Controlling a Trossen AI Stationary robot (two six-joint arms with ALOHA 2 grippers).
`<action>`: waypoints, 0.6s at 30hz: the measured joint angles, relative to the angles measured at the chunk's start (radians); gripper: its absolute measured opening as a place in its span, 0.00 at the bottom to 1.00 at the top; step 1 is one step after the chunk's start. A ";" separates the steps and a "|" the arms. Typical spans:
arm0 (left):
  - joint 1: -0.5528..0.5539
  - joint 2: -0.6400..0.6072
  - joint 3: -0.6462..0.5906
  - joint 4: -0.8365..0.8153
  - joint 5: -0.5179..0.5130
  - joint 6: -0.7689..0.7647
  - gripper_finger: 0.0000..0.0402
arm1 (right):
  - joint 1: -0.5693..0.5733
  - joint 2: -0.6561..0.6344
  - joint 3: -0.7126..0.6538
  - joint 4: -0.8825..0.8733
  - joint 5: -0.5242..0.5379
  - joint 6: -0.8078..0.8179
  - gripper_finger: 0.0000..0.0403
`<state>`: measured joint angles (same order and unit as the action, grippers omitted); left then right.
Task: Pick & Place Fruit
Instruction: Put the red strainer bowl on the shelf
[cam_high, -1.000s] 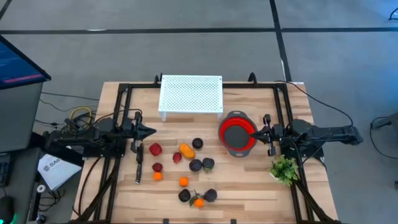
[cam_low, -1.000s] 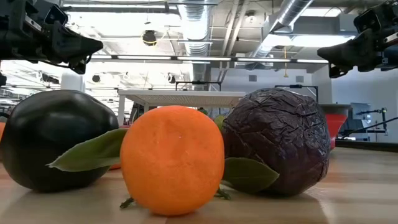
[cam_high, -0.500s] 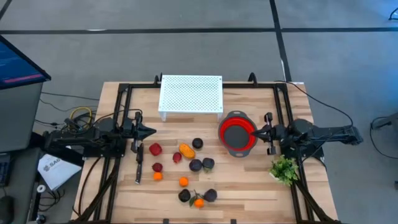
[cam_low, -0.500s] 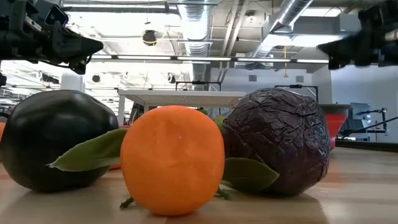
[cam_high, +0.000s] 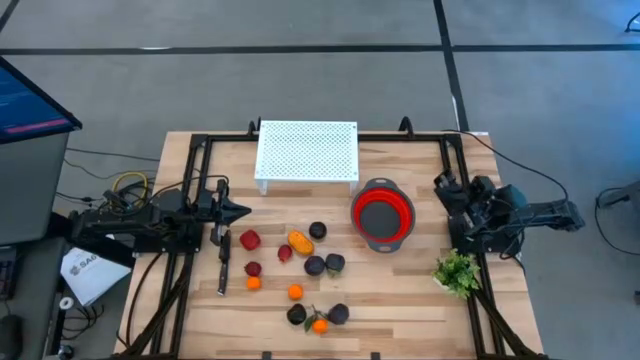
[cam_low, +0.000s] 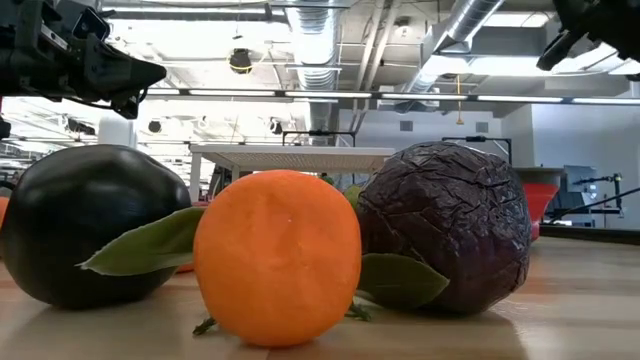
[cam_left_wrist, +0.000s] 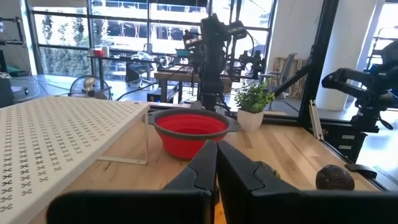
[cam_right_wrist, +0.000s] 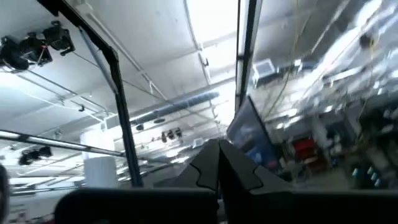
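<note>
Several toy fruits lie on the wooden table, none of them touched: a red one (cam_high: 249, 240), an oblong orange-yellow piece (cam_high: 299, 241), dark round ones (cam_high: 314, 265) and small orange balls (cam_high: 295, 292). A black fruit (cam_low: 85, 225), an orange (cam_low: 277, 257) and a purple fruit (cam_low: 445, 240) sit at the near edge. My left gripper (cam_high: 243, 211) (cam_left_wrist: 216, 152) stands shut and level, left of the fruits. My right gripper (cam_high: 440, 183) (cam_right_wrist: 219, 149) is shut and tipped upward, right of the red bowl (cam_high: 358, 212).
A white perforated rack (cam_high: 307, 152) stands on legs at the far middle of the table. A green leafy sprig (cam_high: 457, 271) sits at the right, near my right arm. A black frame borders the table. Bare wood lies between the bowl and the sprig.
My right gripper has risen and tipped its fingers upward, rolling as it went. It has drawn back from the bowl's rim toward the table's right edge and has stayed shut. The fruits and the bowl lie as before.
</note>
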<state>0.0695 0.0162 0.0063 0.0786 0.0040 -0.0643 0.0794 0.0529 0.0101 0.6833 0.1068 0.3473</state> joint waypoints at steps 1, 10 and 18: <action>0.000 0.000 0.000 0.001 0.000 0.000 0.02 | 0.009 0.035 0.000 0.002 0.005 0.024 0.00; 0.000 0.000 0.000 0.022 0.000 0.000 0.02 | 0.118 0.593 0.054 0.062 0.181 0.207 0.00; 0.000 0.000 0.000 0.022 0.000 -0.080 0.02 | 0.115 0.978 0.330 -0.156 0.090 0.277 0.04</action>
<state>0.0696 0.0158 0.0063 0.1005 0.0040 -0.1438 0.1941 1.0306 0.3405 0.5278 0.1970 0.6247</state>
